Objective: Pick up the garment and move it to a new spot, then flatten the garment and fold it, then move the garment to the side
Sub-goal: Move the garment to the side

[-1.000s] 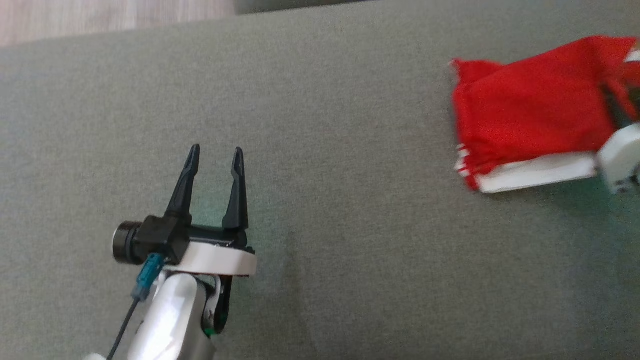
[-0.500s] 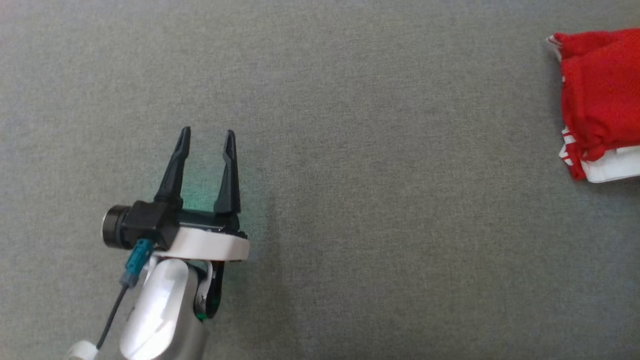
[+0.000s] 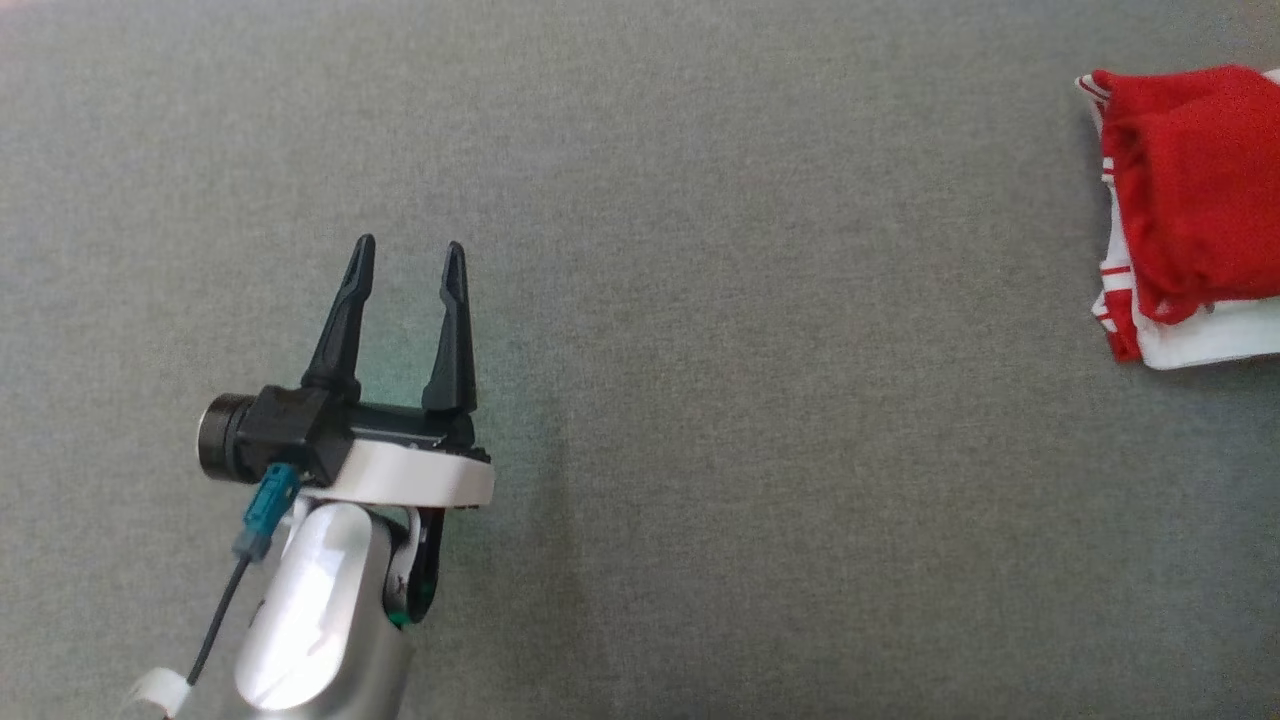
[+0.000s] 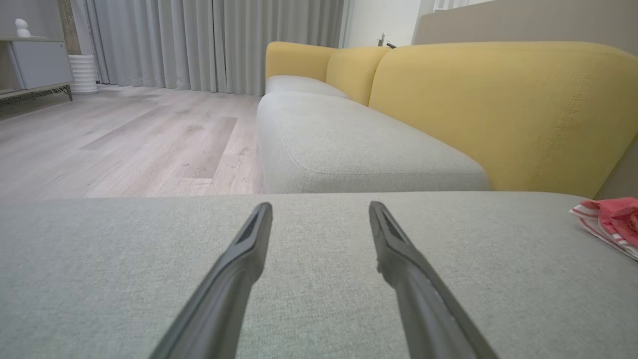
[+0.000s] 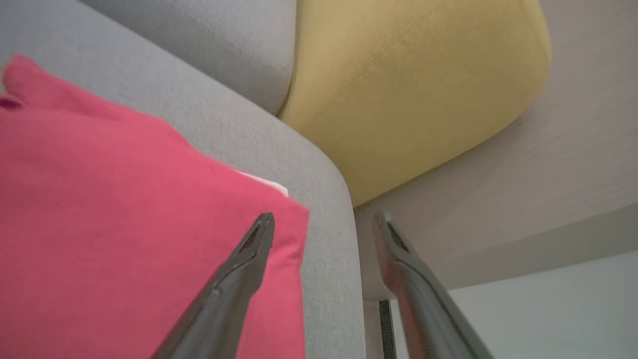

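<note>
Draw right gripper, fingers apart and empty, straight off folded garment without snagging its edge. Hold left gripper clear, likewise wide and empty.

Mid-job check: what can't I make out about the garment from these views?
- The garment: head view's right edge cuts off its far side, so the whole fold can't be judged.
- Left wrist view: right edge leaves a corner.
- Right wrist view: garment blurred and close; whether the right gripper touches it is unclear.
</note>
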`<state>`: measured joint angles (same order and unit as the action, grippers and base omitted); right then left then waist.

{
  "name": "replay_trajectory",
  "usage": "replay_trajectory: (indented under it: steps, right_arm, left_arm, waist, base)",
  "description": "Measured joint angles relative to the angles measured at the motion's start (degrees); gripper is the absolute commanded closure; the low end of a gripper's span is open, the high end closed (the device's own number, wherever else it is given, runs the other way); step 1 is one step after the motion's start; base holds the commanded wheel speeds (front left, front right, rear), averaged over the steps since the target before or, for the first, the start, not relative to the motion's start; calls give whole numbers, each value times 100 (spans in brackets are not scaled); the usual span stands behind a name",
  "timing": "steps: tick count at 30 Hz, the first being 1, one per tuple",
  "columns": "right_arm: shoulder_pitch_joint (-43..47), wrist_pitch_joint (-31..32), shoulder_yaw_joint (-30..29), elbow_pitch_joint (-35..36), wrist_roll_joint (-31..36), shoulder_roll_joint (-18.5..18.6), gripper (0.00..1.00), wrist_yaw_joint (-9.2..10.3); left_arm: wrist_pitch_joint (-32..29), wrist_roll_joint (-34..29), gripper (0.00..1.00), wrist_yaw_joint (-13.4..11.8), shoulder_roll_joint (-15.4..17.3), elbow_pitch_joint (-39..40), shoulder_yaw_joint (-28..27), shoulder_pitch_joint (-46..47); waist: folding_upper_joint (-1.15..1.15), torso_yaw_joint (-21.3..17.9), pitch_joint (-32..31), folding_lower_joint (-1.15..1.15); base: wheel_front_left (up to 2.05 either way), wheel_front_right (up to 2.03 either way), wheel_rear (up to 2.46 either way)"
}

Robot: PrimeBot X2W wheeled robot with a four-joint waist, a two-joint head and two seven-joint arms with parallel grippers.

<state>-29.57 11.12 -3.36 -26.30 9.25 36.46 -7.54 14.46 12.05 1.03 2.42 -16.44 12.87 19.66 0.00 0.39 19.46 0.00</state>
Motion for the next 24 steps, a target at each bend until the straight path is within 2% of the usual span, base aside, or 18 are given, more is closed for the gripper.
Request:
replay_trajectory:
  steps: [3,8,9,14,15,20,24]
  right_arm:
    - [7,5,-74,225,11,-164,0,0]
    - [41,-2,-154,914,36,-639,0,0]
    - [82,-36,-153,1196,32,-890,0,0]
    - [109,-275,-88,1739,-180,-1718,0,0]
    - [134,-434,-73,1907,-360,-2093,0,0]
    - [694,-936,-20,2060,-836,-2956,0,0]
    - [1317,-1435,-8,1833,-1013,-3303,0,0]
  left_arm:
    - [0,1,0,-1,0,-1,1,-8]
    - [0,8,0,-14,-1,4,9,-52]
    - [0,9,0,-54,0,20,10,-127]
    - [0,45,0,-104,0,33,12,-369]
    - [0,53,0,-103,1,53,12,-456]
    - [0,66,0,-101,2,64,7,-714]
    - [0,53,0,-213,5,141,-74,-903]
  waist:
    - [0,-15,-117,0]
    - [0,-26,-482,0]
    - [0,-18,-640,-1]
    - [0,39,-1035,-1]
    - [0,73,-1189,-1]
    - [0,171,-1500,-2]
    - [0,249,-1651,-2]
  base:
    - [0,0,0]
    - [0,0,0]
    - [0,0,0]
    - [0,0,0]
    - [0,0,0]
    - [0,0,0]
    - [0,0,0]
